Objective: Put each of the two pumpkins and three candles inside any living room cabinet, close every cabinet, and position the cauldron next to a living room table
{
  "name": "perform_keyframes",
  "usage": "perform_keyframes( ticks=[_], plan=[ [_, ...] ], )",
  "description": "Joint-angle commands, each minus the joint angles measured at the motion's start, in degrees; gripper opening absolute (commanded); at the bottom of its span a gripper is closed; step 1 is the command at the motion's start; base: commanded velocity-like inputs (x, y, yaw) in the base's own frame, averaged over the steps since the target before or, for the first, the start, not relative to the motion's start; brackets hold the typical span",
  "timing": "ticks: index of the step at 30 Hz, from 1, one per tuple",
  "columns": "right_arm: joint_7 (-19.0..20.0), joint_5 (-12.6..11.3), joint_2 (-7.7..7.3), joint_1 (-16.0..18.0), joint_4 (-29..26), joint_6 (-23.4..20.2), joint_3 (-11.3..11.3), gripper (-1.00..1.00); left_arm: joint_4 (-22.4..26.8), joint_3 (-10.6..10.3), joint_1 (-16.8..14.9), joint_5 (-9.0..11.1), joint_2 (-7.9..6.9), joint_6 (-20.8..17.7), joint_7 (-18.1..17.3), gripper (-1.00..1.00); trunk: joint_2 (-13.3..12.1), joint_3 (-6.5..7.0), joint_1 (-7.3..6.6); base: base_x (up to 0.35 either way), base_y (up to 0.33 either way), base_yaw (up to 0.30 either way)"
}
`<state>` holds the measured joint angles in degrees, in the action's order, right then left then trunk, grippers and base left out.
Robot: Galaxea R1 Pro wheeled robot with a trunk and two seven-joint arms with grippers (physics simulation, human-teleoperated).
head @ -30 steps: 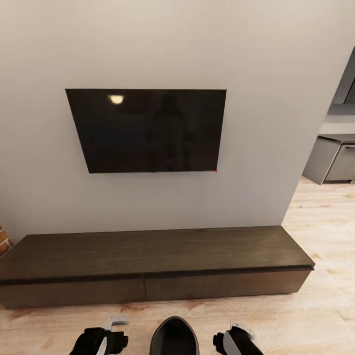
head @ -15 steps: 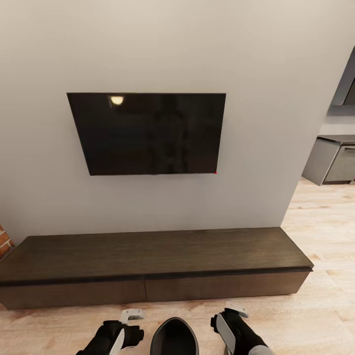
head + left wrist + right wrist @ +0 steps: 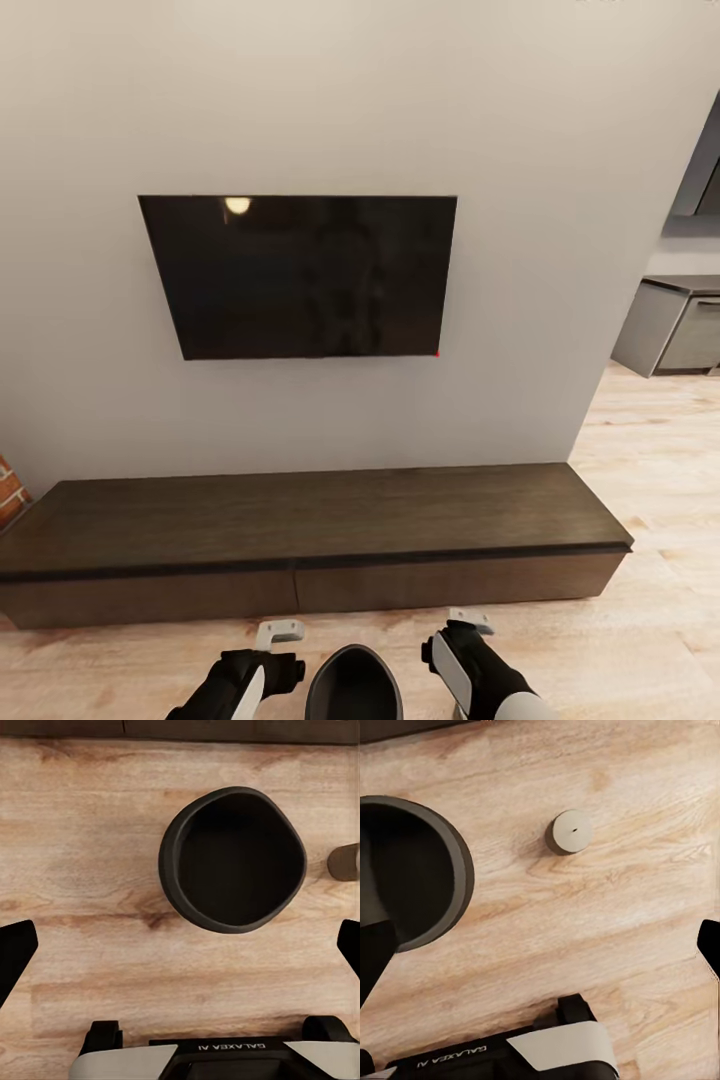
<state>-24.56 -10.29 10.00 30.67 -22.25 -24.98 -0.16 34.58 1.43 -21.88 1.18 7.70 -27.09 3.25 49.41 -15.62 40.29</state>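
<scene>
Both arms have come up and forward since a second ago, flanking the cauldron (image 3: 352,683) on the wooden floor (image 3: 650,640) before the closed cabinet (image 3: 300,545). In the wrist views, the left tool (image 3: 180,945) and right tool (image 3: 540,945) each stand spread wide, holding nothing. One candle (image 3: 570,831) stands near the cauldron

"GALAXEA AI", upside down, on the left claw (image 3: 180,945) housing; partial "GALAXEA" on the right claw (image 3: 540,945) housing.
</scene>
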Motion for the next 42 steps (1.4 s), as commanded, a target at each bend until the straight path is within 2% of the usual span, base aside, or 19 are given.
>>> perform_keyframes(
  ticks=[1,2,5,7,11,19,25,31,42],
  plan=[
    [0.8,0.0,0.0,0.0,0.0,-0.1,0.9,1.0,0.0,0.0,0.0,0.1,-0.02,0.1,0.0,1.0,-0.4,0.19,-0.23,0.0,0.0,0.0],
    [1.4,0.0,0.0,0.0,0.0,-0.1,1.4,1.0,0.0,0.0,0.0,0.1,-0.03,0.1,0.0,1.0,-0.8,0.36,-0.45,0.0,0.0,0.0],
    [6.7,0.0,0.0,0.0,0.0,-0.6,3.5,1.0,0.0,0.0,0.0,0.1,-0.05,0.1,-0.1,1.0,-2.0,0.9,-1.1,0.0,0.0,0.0],
    [12.5,0.0,0.0,0.0,0.0,-1.6,4.9,1.0,0.0,0.0,0.0,0.2,0.0,0.0,-0.1,1.0,-2.8,1.26,-1.54,0.0,0.0,0.0],
    [17.8,0.0,0.0,0.0,-0.1,-2.5,6.6,1.0,0.0,0.0,0.0,0.2,-0.06,-0.1,-0.2,1.0,-3.6,1.62,-1.98,0.0,0.0,0.0],
    [19.5,0.0,0.0,0.0,-0.6,-2.6,7.2,1.0,0.1,0.0,0.0,0.1,-0.32,-0.1,-0.3,1.0,-3.6,1.62,-1.98,0.0,0.0,0.0],
    [19.9,-0.3,0.0,-0.1,-0.8,-2.5,7.2,1.0,0.1,0.0,0.0,0.1,-0.44,0.0,-0.5,1.0,-1.2,0.54,-0.67,0.0,0.0,0.0],
    [19.8,-0.6,0.0,-0.1,-0.8,-0.7,7.0,1.0,0.1,2.3,0.0,0.1,-0.49,0.0,-0.6,1.0,1.2,-0.53,0.65,0.0,0.0,0.0],
    [19.7,-0.8,0.0,-0.1,-0.8,-0.1,7.0,1.0,0.1,2.6,0.0,0.1,-0.5,-0.1,-0.7,1.0,5.6,-2.51,3.07,0.0,0.0,0.0]
  ],
)
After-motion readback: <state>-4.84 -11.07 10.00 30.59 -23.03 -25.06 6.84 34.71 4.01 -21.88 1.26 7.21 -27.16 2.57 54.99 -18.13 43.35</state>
